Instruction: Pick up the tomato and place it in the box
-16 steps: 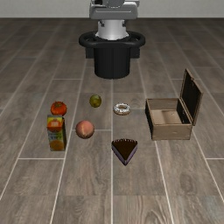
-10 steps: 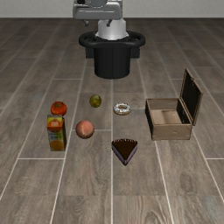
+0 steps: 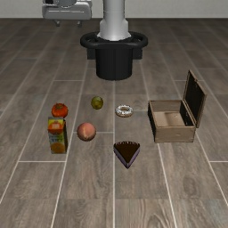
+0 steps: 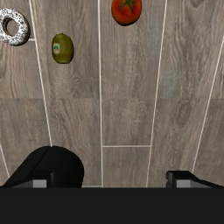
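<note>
Exterior view: the tomato point(image 3: 60, 110) sits on the wooden floor point(image 3: 178, 191), touching or just beside the 12 o'clock end of an orange carton point(image 3: 57, 135) that stands upright. A peach point(image 3: 86, 132) lies at 3 o'clock of the carton, near it but apart. A kiwi point(image 3: 97, 102) lies at about 2 o'clock of the tomato, and a donut point(image 3: 125, 110) lies flat at 4 o'clock of the kiwi. A dark cake slice point(image 3: 127, 153) rests at 6 o'clock of the donut, well forward of it. The box point(image 3: 174, 122), brown and wooden, stands at 3 o'clock of the donut with its lid point(image 3: 192, 94) raised on the far side from the donut. It is well apart from the tomato, with the kiwi, donut and peach between them. The black base point(image 3: 113, 55) stands at 12 o'clock of the kiwi, and the hand point(image 3: 65, 14) hangs high in the air at about 10 o'clock of that base, touching nothing. In the wrist view the two fingertips point(image 4: 186, 179) stand wide apart with floor between them and the black base just beyond the left one. The tomato point(image 4: 127, 10) lies far ahead of the hand point(image 4: 112, 182), with the kiwi point(image 4: 61, 48) and donut point(image 4: 13, 28) off to one side of it.
</note>
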